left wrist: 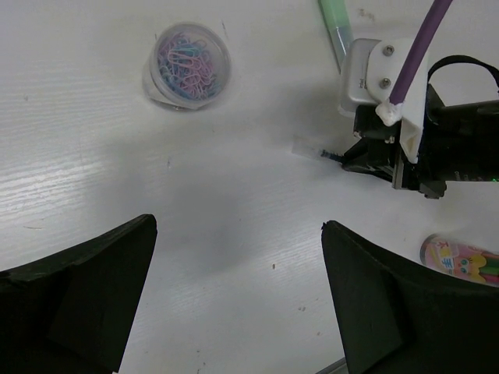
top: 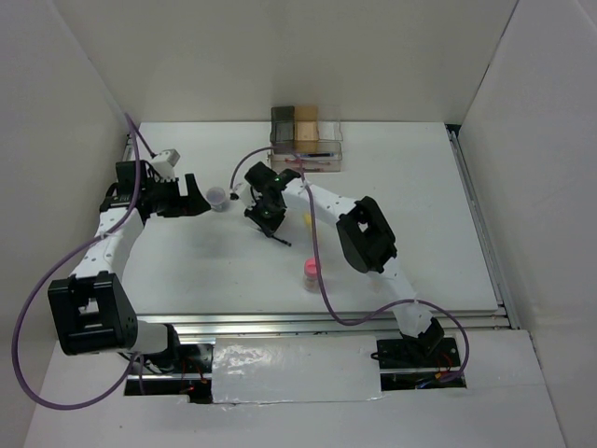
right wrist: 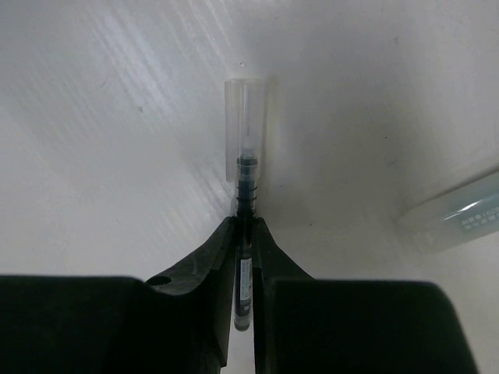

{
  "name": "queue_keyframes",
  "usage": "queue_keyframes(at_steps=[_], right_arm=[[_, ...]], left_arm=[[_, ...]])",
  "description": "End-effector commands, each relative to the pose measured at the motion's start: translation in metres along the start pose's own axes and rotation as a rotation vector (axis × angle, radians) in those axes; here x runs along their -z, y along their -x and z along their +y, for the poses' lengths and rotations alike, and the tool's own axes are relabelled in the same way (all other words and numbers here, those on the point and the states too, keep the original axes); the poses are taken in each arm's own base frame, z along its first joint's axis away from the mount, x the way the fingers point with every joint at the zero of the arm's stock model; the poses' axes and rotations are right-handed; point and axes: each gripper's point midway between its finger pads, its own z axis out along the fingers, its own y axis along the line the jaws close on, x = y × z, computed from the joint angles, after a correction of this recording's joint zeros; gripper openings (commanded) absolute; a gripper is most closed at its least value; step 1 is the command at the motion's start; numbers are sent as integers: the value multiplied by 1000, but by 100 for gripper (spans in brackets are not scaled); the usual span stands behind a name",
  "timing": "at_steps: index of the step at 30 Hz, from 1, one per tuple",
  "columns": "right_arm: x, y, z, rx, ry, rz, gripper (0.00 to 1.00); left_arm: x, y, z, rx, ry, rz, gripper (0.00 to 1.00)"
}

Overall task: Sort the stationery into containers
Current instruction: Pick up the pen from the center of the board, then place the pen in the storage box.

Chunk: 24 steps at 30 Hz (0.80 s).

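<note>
Near the middle of the table (top: 420, 205), the right gripper (right wrist: 244, 226) is clamped tight on one black pen (right wrist: 245, 195). In the right wrist view the pen's long axis runs straight along the fingers, and its clear cap end sticks out past the fingertips. From above, the pen lies on a diagonal: the dark tail pokes out toward the near right and the capped end points to the far left. Whether it rests on the surface or is just off it I cannot tell.

To the left, the left gripper (top: 193, 198) has its fingers spread wide with nothing between them, aimed to the right at one clear round pot (top: 217, 196). The pot stands upright just beyond the fingertips and is full of coloured paper clips.

One pale green marker (left wrist: 335, 31) lies flat just beside the right gripper, with its long axis at a slant to the pen. One pink stubby cylinder (top: 311, 273) sits nearer, well apart from both grippers; from above it looks upright.

At the far edge stands the cluster of boxes (top: 305, 123), three in number: one dark grey on the left, one tan in the middle, one clear on the right. Touching their near side is one long clear tray (top: 317, 163), its long axis running left to right, with thin pens in it too small to count
</note>
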Motion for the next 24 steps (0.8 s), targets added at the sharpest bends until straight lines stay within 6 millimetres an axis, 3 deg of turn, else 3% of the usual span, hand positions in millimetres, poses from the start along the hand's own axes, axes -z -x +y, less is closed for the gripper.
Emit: queue_keyframes(at_steps=[1, 5, 6, 8, 9, 11, 12, 16, 19, 22, 24], right_arm=[[65, 46, 13, 167, 1, -170, 5], [109, 68, -13, 369, -158, -263, 3], [131, 73, -30, 427, -235, -285, 2], [139, 71, -52, 471, -299, -298, 1], [151, 68, -75, 496, -359, -290, 1], [159, 65, -102, 523, -425, -283, 0], [169, 62, -129, 543, -485, -277, 0], [187, 58, -189, 606, -618, -273, 0], [199, 63, -221, 649, -690, -292, 0], [204, 74, -240, 702, -732, -317, 0], [196, 75, -246, 747, -730, -316, 0]], left_arm=[[11, 15, -11, -44, -44, -60, 99], [20, 24, -21, -87, -73, -121, 99], [21, 23, -22, -92, -74, -126, 99], [24, 27, -26, -127, -88, -147, 99], [25, 27, -26, -145, -90, -148, 99], [27, 32, -26, -178, -82, -168, 99], [29, 36, -26, -186, -76, -189, 99], [30, 41, -28, -161, -75, -230, 99], [30, 44, -29, -131, -75, -263, 99], [30, 45, -28, -146, -67, -278, 99], [29, 46, -25, -153, -47, -281, 99]])
